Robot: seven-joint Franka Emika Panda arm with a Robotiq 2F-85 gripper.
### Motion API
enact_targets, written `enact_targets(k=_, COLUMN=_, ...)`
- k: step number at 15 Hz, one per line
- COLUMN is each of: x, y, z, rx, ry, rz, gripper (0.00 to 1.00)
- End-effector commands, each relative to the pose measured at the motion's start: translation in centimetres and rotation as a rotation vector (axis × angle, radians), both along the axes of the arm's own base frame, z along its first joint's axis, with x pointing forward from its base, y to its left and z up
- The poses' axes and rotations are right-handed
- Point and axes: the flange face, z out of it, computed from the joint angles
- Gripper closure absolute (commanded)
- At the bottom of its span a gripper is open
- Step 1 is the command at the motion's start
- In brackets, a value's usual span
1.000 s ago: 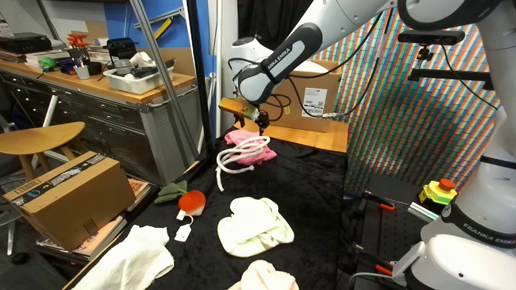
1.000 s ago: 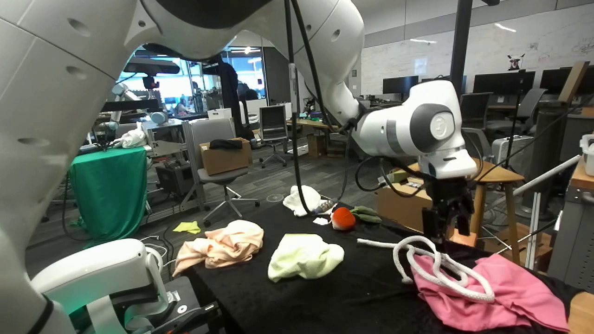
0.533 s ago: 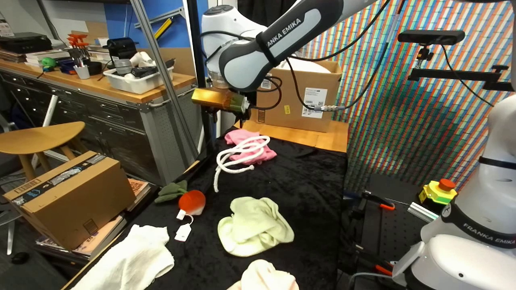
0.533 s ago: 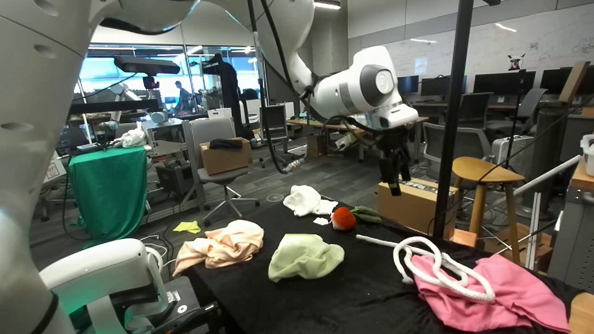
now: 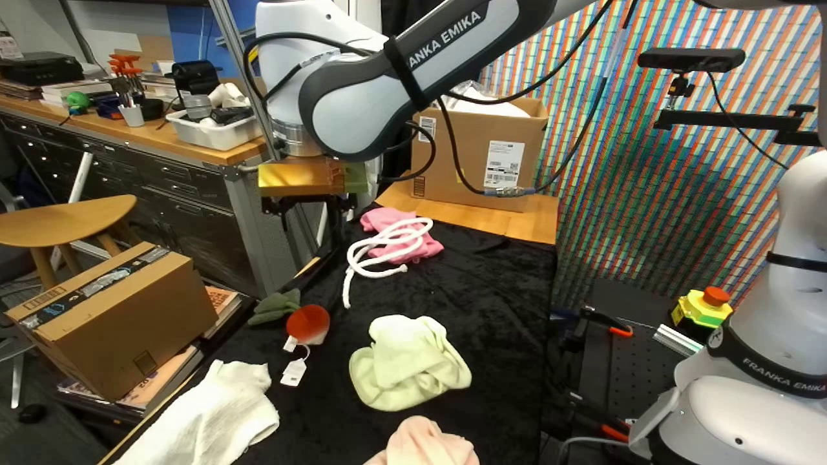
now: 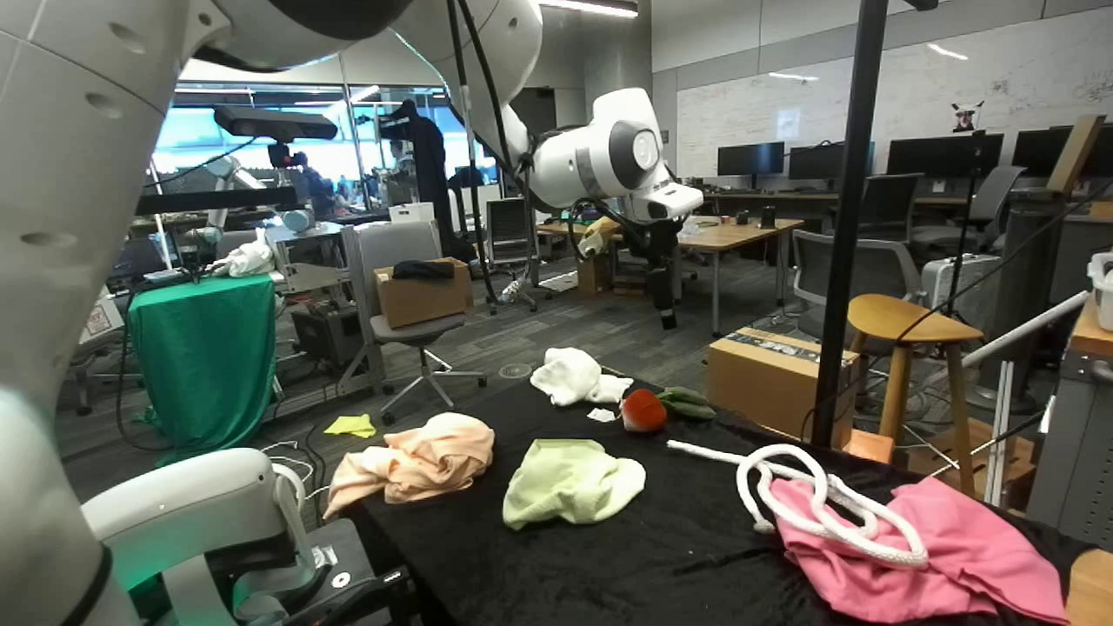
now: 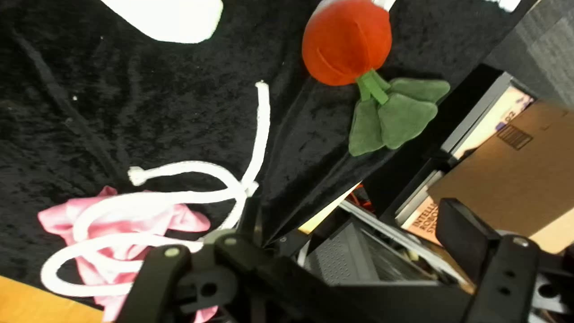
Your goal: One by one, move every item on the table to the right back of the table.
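At one end of the black tabletop, the rope lies over the pink cloth, both apparently delivered. Remaining: red plush, green cloth, peach cloth, white cloth. Tool: released, empty.

the crumpled pink fabric cloth is plain, and so is the long looped white rope. the small round orange-red plush vegetable fades to white at its tip, with muted green fabric leaves and a flat white tag. the bunched pale yellow-green fabric cloth, the bunched peach fabric cloth and the rumpled off-white fabric cloth are plain too. the wide fabric-topped table and the two-fingered gripper are black. the boxy brown cardboard carton carries dark tape with pale markings. the tall wall panel mixes orange, blue, green and white stripes. the squat yellow switch box has a red knob.
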Motion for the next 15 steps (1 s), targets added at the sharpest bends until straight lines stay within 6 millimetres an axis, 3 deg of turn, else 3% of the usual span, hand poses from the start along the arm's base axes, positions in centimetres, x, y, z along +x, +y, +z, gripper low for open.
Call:
enact_targets(k=1, x=1.8, y=2.0, z=-1.7, rx=0.012, ry=0.045, rz=0.197, gripper=0.00)
enact_targets(k=10, x=3.8, y=3.3, z=-9.5, rx=-0.056, ry=0.198, rz=0.682, gripper=0.00)
enact_targets(k=15, x=4.1, y=4.2, z=-13.1, rx=-0.048, ry=0.288, rz=0.815, gripper=0.00)
